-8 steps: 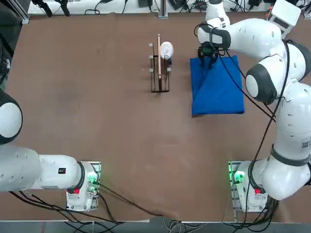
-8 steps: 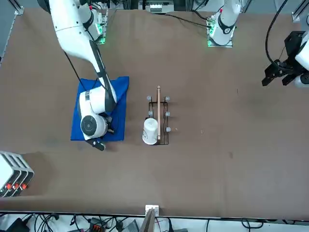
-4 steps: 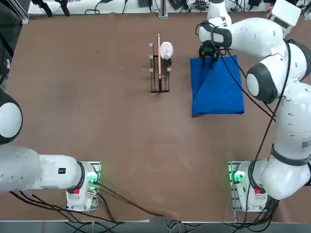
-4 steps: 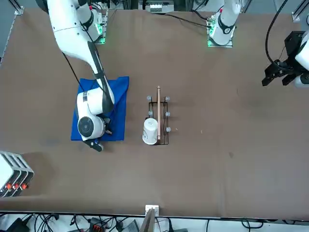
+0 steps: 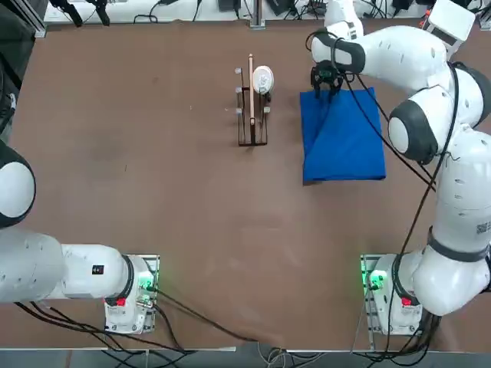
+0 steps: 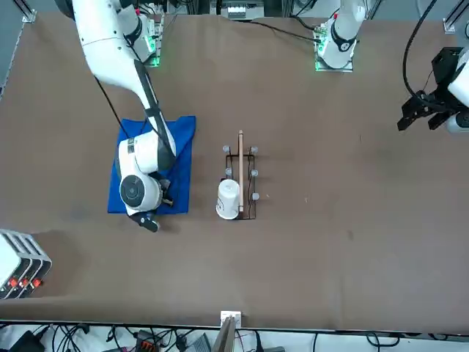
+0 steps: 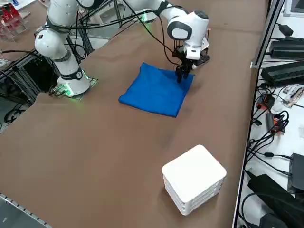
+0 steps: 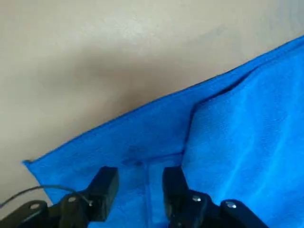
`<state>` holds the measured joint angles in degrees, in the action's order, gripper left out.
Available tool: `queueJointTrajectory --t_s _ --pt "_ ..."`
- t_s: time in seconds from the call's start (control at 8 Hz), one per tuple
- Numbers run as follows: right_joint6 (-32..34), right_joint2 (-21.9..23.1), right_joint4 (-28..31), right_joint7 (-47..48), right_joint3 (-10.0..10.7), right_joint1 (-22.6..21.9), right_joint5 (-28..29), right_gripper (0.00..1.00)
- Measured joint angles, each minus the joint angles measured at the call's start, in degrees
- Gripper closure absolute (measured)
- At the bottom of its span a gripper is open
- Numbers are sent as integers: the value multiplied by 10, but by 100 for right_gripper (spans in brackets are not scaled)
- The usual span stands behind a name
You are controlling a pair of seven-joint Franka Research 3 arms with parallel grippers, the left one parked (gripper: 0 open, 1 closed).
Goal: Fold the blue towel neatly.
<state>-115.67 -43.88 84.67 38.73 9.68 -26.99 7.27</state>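
The bright royal-blue rectangular towel (image 5: 343,136) lies flat on the brown table (image 5: 153,153), folded over so that one layer rests on another. The right gripper (image 8: 137,183) with its two black fingers points down at the far end of the towel, near the corner beside the rack. In the wrist view the fingers stand apart with a moderate gap; only the blue cloth surface shows in the gap, and no fold is pinched there. The jaws are therefore open, just above the cloth or touching it; which of the two I cannot tell. Beside the fingers, the edge of an upper layer runs away from them, and a lower layer reaches past it to the bare table. To the side of the jaws, apart from the towel, stands a thin dark wire rack (image 5: 252,115) with a white round object (image 5: 262,78) at its far end.
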Motion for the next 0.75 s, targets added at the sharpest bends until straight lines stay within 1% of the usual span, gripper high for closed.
queueJointTrajectory --t_s 0.25,0.5,0.75 --pt "-1 -7 0 0 -1 0 4 44" --pt "-14 -13 0 0 -1 0 36 44" --pt "-18 -14 0 0 -1 0 44 44"
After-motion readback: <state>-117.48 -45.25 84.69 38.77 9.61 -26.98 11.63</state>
